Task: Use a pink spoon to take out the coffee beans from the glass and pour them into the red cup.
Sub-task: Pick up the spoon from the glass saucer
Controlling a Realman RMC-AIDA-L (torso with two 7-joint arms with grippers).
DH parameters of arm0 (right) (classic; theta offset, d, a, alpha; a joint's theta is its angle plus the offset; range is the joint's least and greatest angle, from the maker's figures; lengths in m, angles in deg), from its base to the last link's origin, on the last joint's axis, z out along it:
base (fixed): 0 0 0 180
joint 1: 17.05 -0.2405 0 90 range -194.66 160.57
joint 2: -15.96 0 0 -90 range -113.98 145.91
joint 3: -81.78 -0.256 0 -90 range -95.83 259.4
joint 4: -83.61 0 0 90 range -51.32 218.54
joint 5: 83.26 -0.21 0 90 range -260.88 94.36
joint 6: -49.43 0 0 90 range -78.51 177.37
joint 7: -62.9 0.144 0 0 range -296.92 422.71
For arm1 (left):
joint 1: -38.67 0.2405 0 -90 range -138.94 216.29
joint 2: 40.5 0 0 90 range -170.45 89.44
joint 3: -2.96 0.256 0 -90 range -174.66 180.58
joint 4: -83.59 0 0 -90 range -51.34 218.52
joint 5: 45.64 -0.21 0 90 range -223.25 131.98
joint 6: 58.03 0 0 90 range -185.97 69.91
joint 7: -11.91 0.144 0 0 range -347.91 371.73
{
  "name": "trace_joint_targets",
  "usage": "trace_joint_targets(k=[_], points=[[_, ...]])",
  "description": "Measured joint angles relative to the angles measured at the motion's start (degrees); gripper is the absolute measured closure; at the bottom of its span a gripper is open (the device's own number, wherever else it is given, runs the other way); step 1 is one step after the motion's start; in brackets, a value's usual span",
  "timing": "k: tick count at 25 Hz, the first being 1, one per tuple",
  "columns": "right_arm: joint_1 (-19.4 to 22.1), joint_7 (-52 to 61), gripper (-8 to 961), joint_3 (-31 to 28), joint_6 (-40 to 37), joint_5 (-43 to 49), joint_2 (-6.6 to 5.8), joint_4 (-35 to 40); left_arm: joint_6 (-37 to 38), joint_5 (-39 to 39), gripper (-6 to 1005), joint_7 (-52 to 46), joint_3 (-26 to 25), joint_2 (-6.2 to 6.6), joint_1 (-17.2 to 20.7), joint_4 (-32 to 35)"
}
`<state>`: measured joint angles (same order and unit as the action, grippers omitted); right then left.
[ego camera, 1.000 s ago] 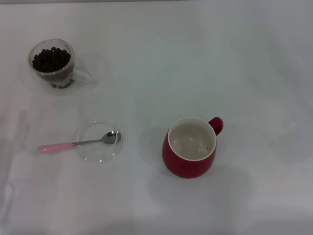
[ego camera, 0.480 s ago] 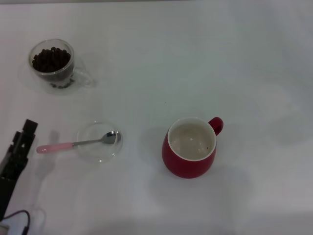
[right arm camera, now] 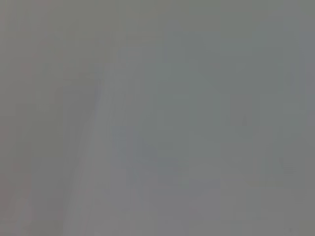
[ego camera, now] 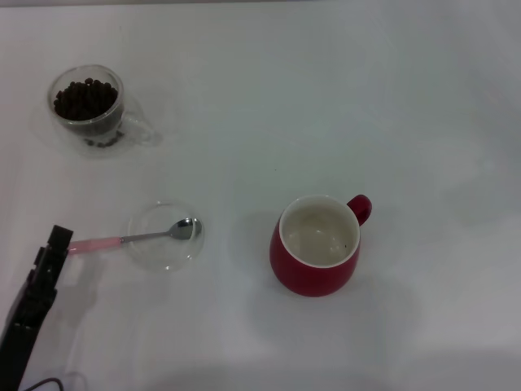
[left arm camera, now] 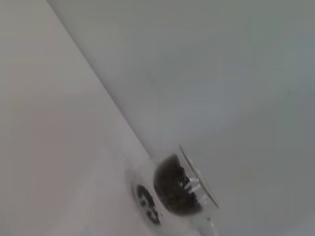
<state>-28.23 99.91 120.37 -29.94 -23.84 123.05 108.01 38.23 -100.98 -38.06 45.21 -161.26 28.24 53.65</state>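
The pink spoon [ego camera: 122, 239] lies with its metal bowl in a shallow clear dish [ego camera: 163, 254] and its pink handle pointing left over the table. My left gripper [ego camera: 49, 248] is at the lower left, its fingers apart and empty, with its tip just at the end of the spoon's handle. The glass [ego camera: 88, 106] stands at the far left, filled with coffee beans [ego camera: 85, 99]. The glass also shows in the left wrist view [left arm camera: 197, 196] with its beans [left arm camera: 172, 189]. The red cup [ego camera: 316, 273] stands right of centre, upright, handle to the far right. My right gripper is out of view.
The white table [ego camera: 326, 98] carries only these things. The right wrist view shows nothing but a plain grey surface.
My left gripper came into view from the lower left and has moved right and nearer, up to the end of the spoon's handle. The spoon, glass and cup have not moved.
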Motion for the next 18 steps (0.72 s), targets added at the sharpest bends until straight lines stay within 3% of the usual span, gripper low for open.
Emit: trace_joint_targets(k=[18], points=[[1.89, -0.43, 106, -0.01, -2.22, 0.02, 1.26, 0.09, -6.13, -4.7, 259, -6.68, -0.49, 0.0, -1.31, 3.29]])
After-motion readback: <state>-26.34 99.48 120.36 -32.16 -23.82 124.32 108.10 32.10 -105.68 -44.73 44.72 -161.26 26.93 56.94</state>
